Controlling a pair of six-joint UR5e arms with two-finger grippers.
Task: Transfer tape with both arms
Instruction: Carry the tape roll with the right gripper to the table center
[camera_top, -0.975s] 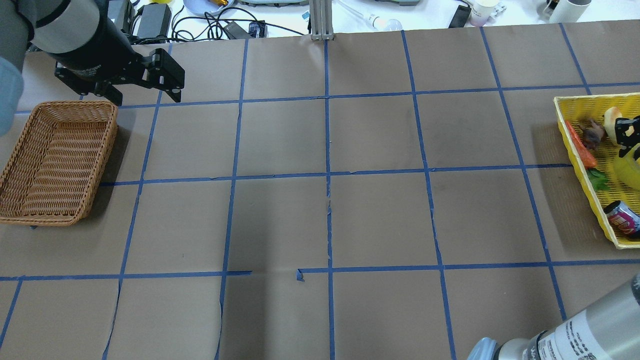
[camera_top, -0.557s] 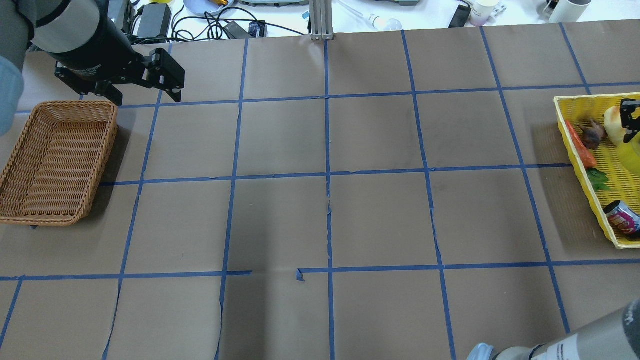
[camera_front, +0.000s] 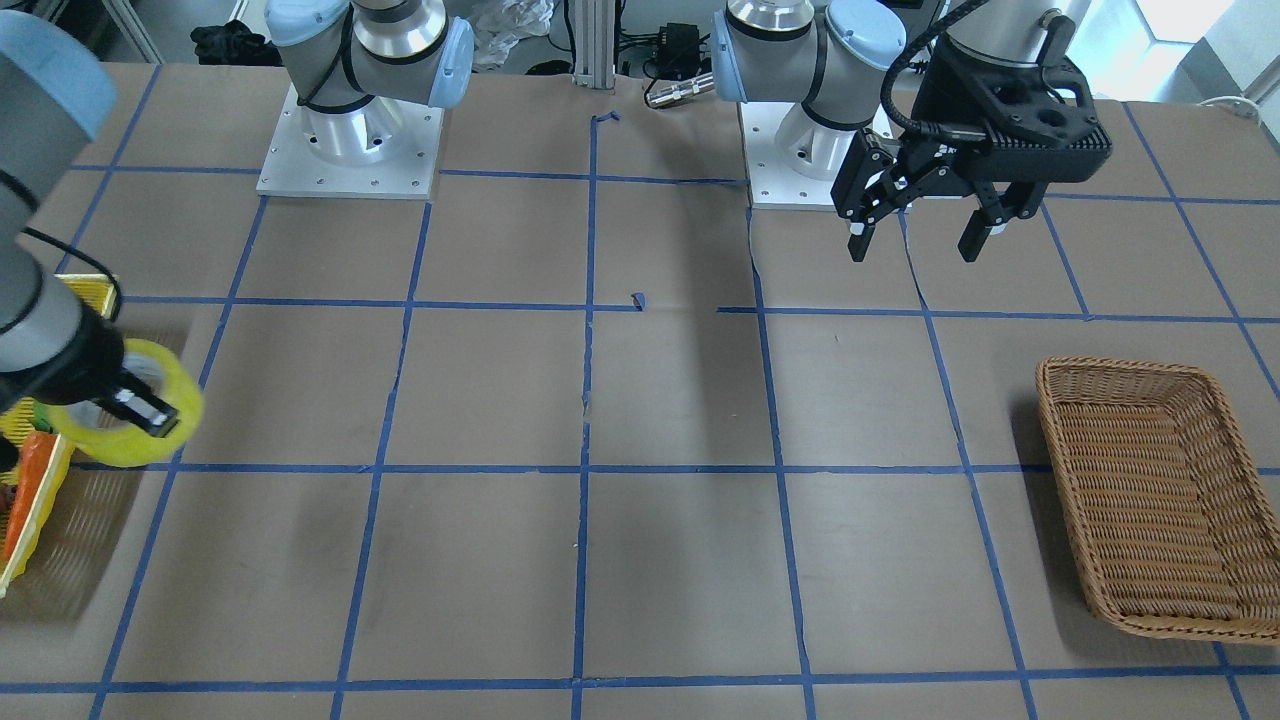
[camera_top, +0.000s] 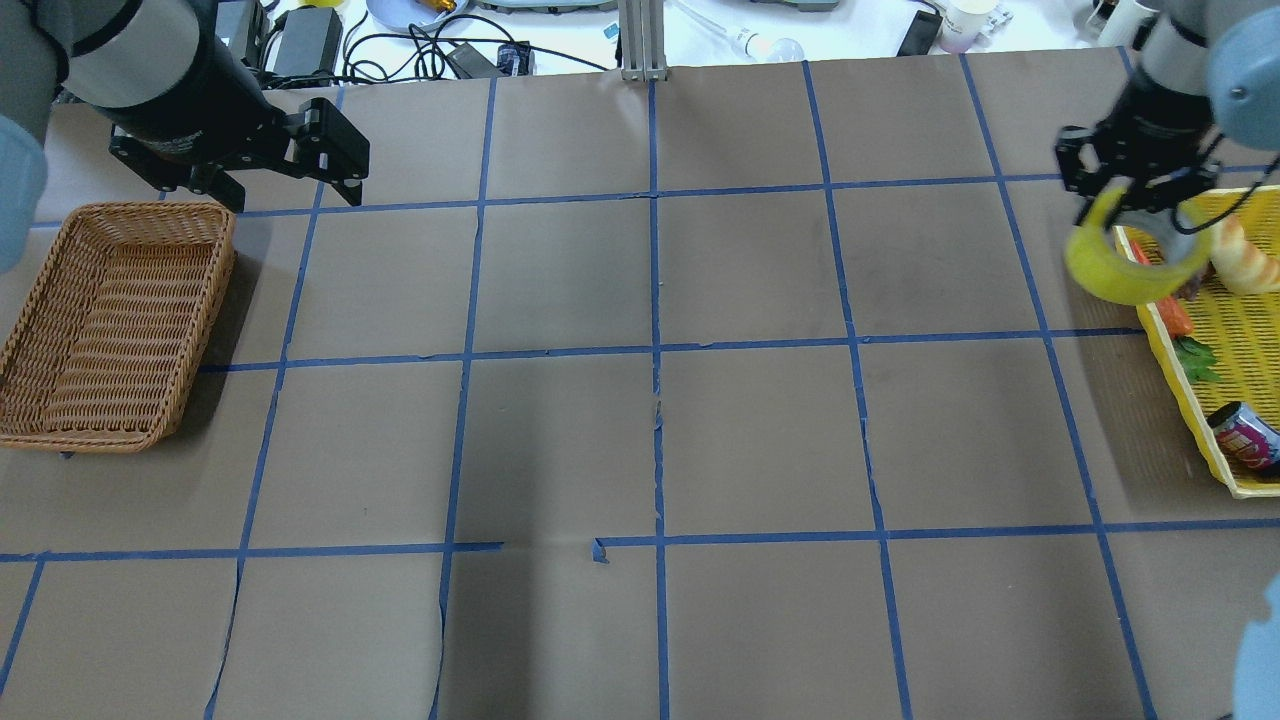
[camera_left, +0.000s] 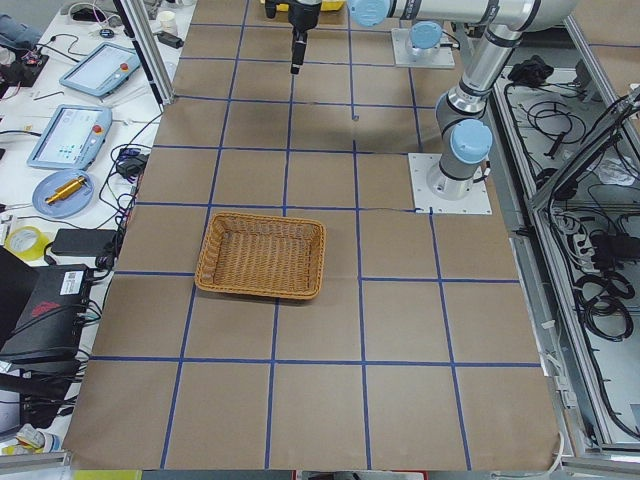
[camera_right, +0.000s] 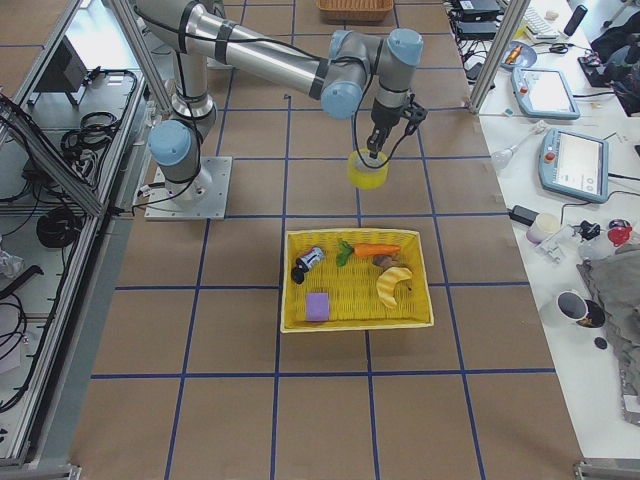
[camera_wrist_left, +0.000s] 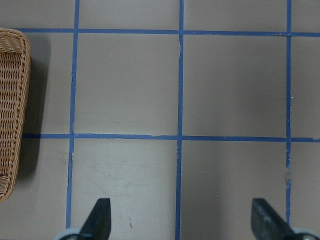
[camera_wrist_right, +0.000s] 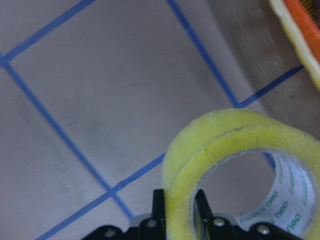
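The tape (camera_top: 1125, 272), a yellow ring with a white core, hangs in my right gripper (camera_top: 1140, 205), above the table beside the yellow tray's edge. The gripper is shut on the ring's wall, one finger inside and one outside, as the right wrist view shows, with the tape (camera_wrist_right: 225, 145) filling its lower right. The tape also shows in the front view (camera_front: 130, 440) and the right view (camera_right: 365, 170). My left gripper (camera_top: 290, 190) is open and empty, above the table just beyond the wicker basket; its fingertips (camera_wrist_left: 100, 212) stand wide apart.
A wicker basket (camera_top: 225, 260) sits at the left edge, empty. A yellow tray (camera_right: 355, 320) at the right edge holds a carrot (camera_right: 377, 250), a croissant (camera_right: 392, 282), a can (camera_right: 308, 262) and a purple block (camera_right: 318, 305). Blue tape lines grid the brown table.
My right gripper, earlier at the frame's right edge over the tray, has come up and moved left with the tape in it. The left arm has not moved.
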